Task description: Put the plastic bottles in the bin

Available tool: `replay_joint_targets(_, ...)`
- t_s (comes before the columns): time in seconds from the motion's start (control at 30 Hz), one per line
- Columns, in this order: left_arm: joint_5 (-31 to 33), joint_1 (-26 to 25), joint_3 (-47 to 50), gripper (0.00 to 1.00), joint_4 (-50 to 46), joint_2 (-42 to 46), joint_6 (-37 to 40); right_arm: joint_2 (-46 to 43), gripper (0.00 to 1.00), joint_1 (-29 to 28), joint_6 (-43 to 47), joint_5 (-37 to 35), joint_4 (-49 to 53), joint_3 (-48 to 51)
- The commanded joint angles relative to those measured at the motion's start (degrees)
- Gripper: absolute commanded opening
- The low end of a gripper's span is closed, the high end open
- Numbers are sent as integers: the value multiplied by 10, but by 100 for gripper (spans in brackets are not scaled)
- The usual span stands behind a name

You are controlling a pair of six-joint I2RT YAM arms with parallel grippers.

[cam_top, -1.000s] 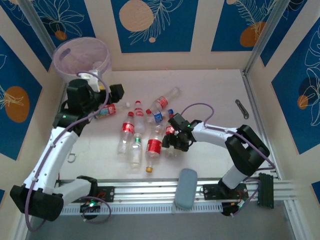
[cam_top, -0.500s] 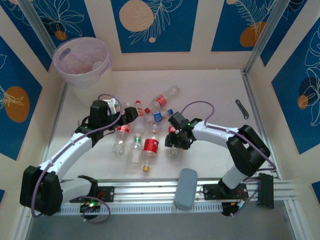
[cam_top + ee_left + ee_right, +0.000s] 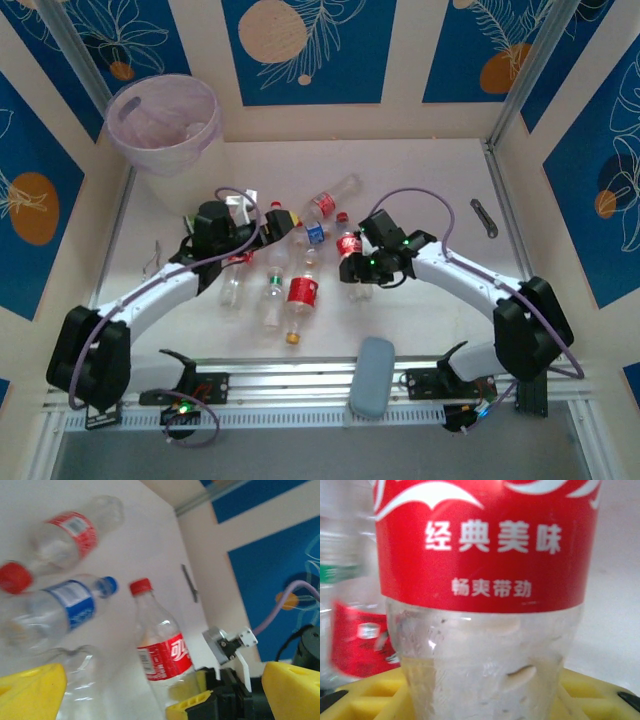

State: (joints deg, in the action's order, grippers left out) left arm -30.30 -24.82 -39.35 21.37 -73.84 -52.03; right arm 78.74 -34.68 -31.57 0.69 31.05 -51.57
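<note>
A bottle (image 3: 480,555) was clamped upright in the right gripper (image 3: 360,266), presumably for carrying. The left gripper (image 3: 265,233) was spread open just before the loose bottles (image 3: 303,292), the bin (image 3: 165,160) well behind it.

The pale table (image 3: 430,170) carries a loose cluster of plastic bottles (image 3: 302,295) lying on their sides near its middle, among them 1 blue-labelled bottle (image 3: 315,232) and 1 green-labelled bottle (image 3: 273,292). A round pale bin (image 3: 160,158) stands in the far left corner. A small dark metal tool (image 3: 483,217) lies well apart near the right edge.
</note>
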Motion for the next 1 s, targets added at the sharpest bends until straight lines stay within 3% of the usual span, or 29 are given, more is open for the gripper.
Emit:
replay_joint_targets(0.0,-69,-31,0,100,136,-32,-55,-33,52,17,78,131,-68,10)
replay_joint_targets(0.2,-63,-78,-10,100,176,-80,-74,-53,51,27,76,215,-156,22)
replay_joint_targets(0.27,-61,-88,-10,100,208,-98,-92,-54,51,25,77,211,-170,25)
replay_joint_targets(0.4,-43,-109,-32,100,171,-125,-72,-49,50,11,91,197,-194,31)
replay_joint_targets(0.6,-50,-121,-39,99,233,-159,-107,-46,45,0,72,183,-251,55)
replay_joint_targets(0.67,-45,-122,-40,90,218,-158,-96,-47,40,-2,69,179,-263,59)
replay_joint_targets(0.87,-39,-122,-35,64,220,-155,-98,-46,44,-4,71,180,-246,54)
replay_joint_targets(0.97,-37,-123,-34,59,217,-156,-97,-46,48,-6,70,176,-240,53)
